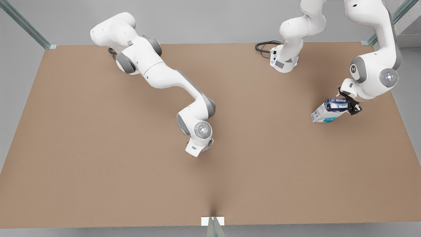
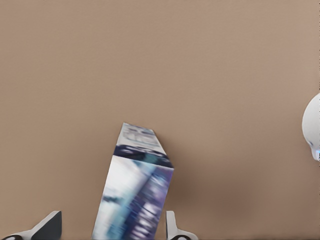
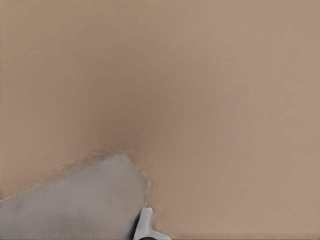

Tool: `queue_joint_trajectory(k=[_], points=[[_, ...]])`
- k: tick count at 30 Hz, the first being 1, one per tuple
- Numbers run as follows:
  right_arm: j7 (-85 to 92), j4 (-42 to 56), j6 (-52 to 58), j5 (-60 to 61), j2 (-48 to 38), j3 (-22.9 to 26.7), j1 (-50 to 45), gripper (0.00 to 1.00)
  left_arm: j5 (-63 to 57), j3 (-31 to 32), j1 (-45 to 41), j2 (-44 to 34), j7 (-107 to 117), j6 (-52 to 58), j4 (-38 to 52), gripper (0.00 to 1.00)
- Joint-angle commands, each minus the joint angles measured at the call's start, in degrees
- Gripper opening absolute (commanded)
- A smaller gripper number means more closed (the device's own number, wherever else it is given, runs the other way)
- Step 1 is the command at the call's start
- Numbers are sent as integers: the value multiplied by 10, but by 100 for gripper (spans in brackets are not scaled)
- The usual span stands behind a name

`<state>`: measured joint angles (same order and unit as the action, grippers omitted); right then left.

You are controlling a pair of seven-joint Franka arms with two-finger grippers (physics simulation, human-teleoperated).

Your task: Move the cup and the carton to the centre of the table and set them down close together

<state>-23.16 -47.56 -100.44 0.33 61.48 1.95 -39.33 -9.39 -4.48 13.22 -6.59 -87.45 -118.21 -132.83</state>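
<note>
We see the right gripper (image 1: 197, 152) low over mid-table (image 1: 98, 148), clasping the plain silvery-grey cup (image 3: 75, 200). Farther off, near the table's far corner, the left gripper (image 1: 351, 106) reaches, open, for the white-and-blue carton (image 1: 329, 112), print unreadable.

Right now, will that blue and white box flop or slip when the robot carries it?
The carton probably stays stiff: its edges look straight by the left gripper. It rests on the table, not yet held, but it might swing or slip when carried. It likely tips if set down crooked.
</note>
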Motion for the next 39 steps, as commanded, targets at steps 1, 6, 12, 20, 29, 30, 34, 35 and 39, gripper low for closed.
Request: queue_joint_trajectory(k=[1,6,12,20,29,30,34,35,39], points=[[-1,0,2,-4,1,0,0,21,-9,0,-2,0,0,0,-1,100],[-2,11,-19,36,27,1,-11,21,-9,0,-2,18,1,-1,-2,100],[-17,14,-43,81,40,1,-16,21,-16,0,-2,37,1,2,-4,100],[-27,13,-70,99,44,2,-20,60,-33,0,-2,49,4,9,-11,100],[-29,13,-69,98,43,2,-20,100,-39,0,-2,75,11,4,-10,100],[-29,13,-69,98,43,1,-20,100,-40,0,-2,80,11,3,-10,100],[-30,13,-70,100,43,-1,-22,100,-40,0,-2,83,12,2,-9,100],[-30,13,-65,103,43,-1,-22,100,-40,-1,-2,83,12,2,-9,100],[-29,32,-21,112,40,-1,-20,100,-40,-1,-2,82,16,3,-8,86]])
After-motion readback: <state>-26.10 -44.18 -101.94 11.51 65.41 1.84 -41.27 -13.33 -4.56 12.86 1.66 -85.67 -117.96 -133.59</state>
